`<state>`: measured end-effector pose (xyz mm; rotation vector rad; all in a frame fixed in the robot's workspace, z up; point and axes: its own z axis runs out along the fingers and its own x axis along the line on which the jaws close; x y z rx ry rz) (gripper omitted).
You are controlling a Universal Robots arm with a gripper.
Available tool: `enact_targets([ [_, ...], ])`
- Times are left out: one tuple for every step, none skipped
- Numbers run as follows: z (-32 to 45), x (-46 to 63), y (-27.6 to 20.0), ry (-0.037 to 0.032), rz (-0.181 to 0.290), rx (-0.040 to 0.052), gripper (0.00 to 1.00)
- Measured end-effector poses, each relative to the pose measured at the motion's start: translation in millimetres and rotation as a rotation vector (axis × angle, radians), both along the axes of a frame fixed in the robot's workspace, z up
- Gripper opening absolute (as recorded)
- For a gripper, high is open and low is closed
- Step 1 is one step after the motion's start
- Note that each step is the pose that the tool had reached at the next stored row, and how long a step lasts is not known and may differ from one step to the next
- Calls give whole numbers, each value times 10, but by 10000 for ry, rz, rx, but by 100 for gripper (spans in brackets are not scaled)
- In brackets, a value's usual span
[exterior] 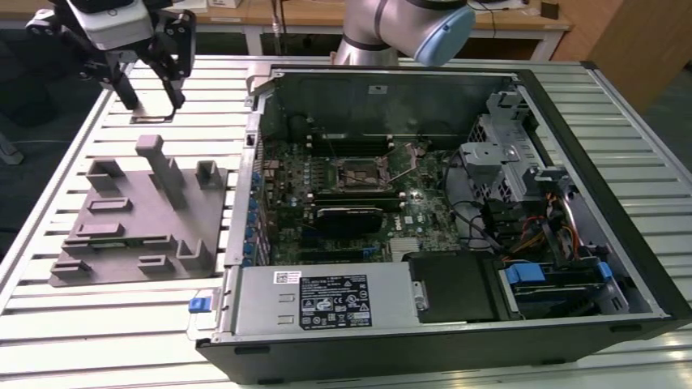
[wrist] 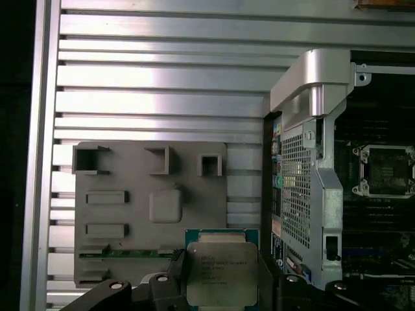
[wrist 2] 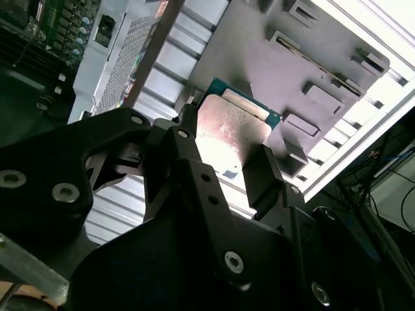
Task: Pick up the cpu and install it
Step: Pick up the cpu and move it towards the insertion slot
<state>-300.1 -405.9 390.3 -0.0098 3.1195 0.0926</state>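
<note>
The cpu [wrist: 220, 272], a thin square chip with a pale silver top and a green rim, sits between my fingertips in both wrist views, and my gripper [wrist: 224, 280] is shut on its edges. The same cpu [wrist 2: 233, 126] is lit bright, with my gripper [wrist 2: 225, 152] clamped on two opposite sides. In the exterior view my gripper [exterior: 149, 101] hangs above the slatted table at the upper left, beyond the grey fixture [exterior: 130, 219] and apart from it. The dark socket [exterior: 359, 173] on the motherboard has its thin lever raised and nothing in it.
The open computer case [exterior: 605, 162] lies on its side on the exterior view's right, with drive bays, cables and a power supply [exterior: 324, 298] along its near side. The fixture's upright posts [exterior: 162, 166] stand between the gripper and the table's near edge. The case wall [wrist: 311, 84] rises beside the fixture [wrist: 130, 207].
</note>
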Motion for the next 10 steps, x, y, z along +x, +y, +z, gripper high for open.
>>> enact_targets([
  [0, 21, 1, 0, 0, 0, 53],
  [0, 44, 1, 0, 0, 0, 53],
  [0, 65, 2, 1, 0, -1, 53],
  [0, 86, 4, 1, 0, -1, 53],
  [0, 110, 5, 1, 0, -1, 53],
  [1, 132, 5, 2, 1, -1, 53],
  [0, 153, 5, 1, 1, -1, 53],
  [0, 174, 5, 1, 1, -1, 53],
  [0, 197, 5, 0, 0, 0, 53],
  [0, 219, 5, 0, 0, 0, 53],
])
